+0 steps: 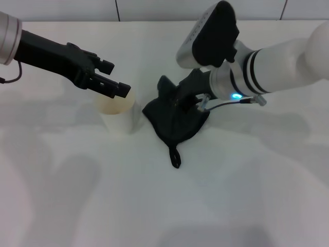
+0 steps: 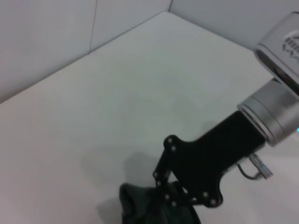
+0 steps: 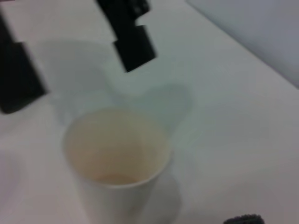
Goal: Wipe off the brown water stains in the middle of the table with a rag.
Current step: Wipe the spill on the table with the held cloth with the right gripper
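From the head view, the right tool [image 1: 191, 99] presses down on the rag [image 1: 175, 122], gripping it so it can rub the surface [image 1: 247, 195]; the stains are hidden, likely underneath. The left tool [image 1: 110, 80] hangs open over the cup [image 1: 117, 116]. The left wrist view shows bare room beyond the rag. The right wrist view shows the cup close by.

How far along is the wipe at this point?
Mid-wipe. Right end effector presses the rag onto the table; no brown water stains show, though any under the rag would be hidden. Left end effector hovers open over the paper cup. Left: lift the rag and check.
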`<state>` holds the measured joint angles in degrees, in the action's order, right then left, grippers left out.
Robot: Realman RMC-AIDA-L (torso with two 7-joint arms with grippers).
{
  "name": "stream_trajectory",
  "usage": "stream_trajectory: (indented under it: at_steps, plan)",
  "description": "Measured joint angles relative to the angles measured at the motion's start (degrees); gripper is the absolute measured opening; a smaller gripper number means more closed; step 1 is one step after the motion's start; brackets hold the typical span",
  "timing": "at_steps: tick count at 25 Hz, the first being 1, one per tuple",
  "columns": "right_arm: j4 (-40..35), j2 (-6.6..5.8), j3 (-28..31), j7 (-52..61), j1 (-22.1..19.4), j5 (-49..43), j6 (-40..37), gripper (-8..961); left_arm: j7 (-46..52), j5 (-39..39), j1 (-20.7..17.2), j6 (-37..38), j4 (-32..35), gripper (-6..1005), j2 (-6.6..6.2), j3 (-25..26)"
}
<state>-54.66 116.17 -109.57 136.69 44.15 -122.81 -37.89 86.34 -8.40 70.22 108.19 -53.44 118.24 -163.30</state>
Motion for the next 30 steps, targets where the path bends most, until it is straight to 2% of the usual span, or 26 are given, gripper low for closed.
stream_trajectory:
  at_steps: [7,20,23,29,30]
  plan:
    - [3.14,-0.54,3.58,-0.06,0.03,-1.44,-0.64,21,0.03,-0.09,0.0,0.0,0.0,893,0.22,0.0]
    - [1.67,-0.92,19.0,-0.24,-3.95,-8.77,-8.21,21,0.05,-0.37,-0.29,0.03,0.0,893,0.24,0.0]
    - [-0.06,-0.73,18.28,-0.46,-4.3,-8.96,-10.93,21,0.05,-0.38,-0.18,0.0,0.0,893,0.24,0.01]
    - [-2.67,-0.38,12.39,-0.53,-3.46,-8.38,-16.57,20,0.06,-0.4,-0.07,-0.36,0.0,893,0.24,0.0]
    - [-4.78,-0.21,9.54,-0.38,-3.01,-8.08,-19.53,21,0.06,-0.4,-0.07,-0.46,0.0,893,0.23,0.0]
